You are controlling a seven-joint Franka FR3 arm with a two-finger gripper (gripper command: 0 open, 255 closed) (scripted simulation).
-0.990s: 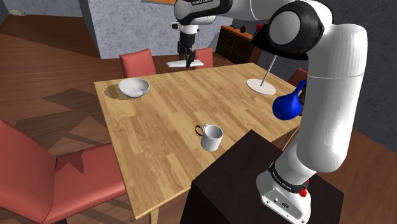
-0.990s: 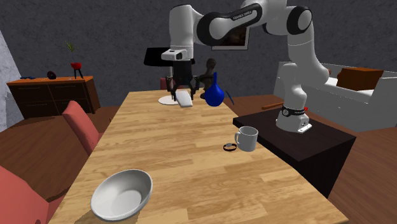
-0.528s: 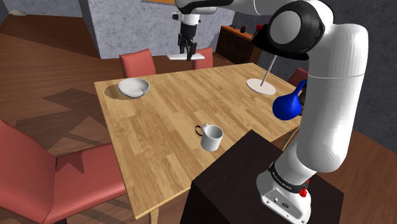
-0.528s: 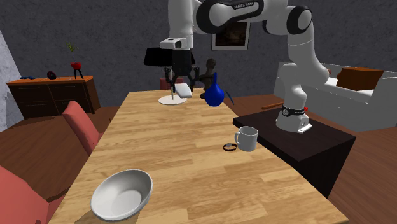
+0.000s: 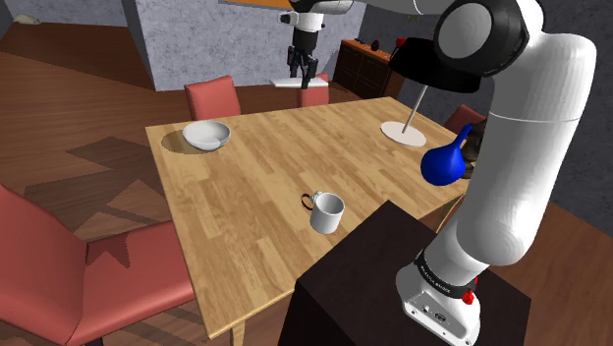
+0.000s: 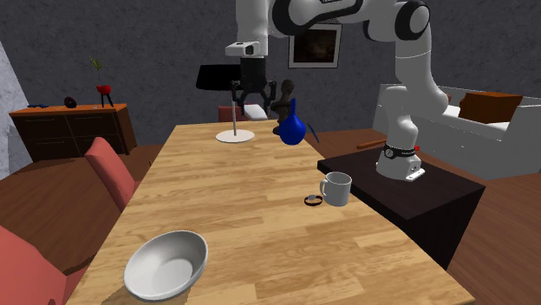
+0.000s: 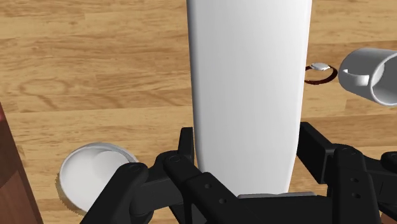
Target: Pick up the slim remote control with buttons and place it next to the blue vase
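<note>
Carrying step: claw [image 6: 252,97] clamped on white remote [image 7: 248,95], held high above table [image 5: 246,197], not yet down by blue vase [image 5: 444,162]. Next move, by my reckoning: swing toward vase, lower, release remote beside it without bumping.

surface: wooden table [image 5: 255,169] | on it: white bowl [image 5: 206,135], mug [image 5: 327,211], lamp base [image 5: 403,134], blue vase [image 5: 442,165]

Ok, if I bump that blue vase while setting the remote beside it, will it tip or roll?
Probably tippy: the blue vase has a round bulb under a narrow neck, so its footing looks small. Once over, it would likely roll. It stands near the table edge, so a knock from the remote might send it off.
</note>
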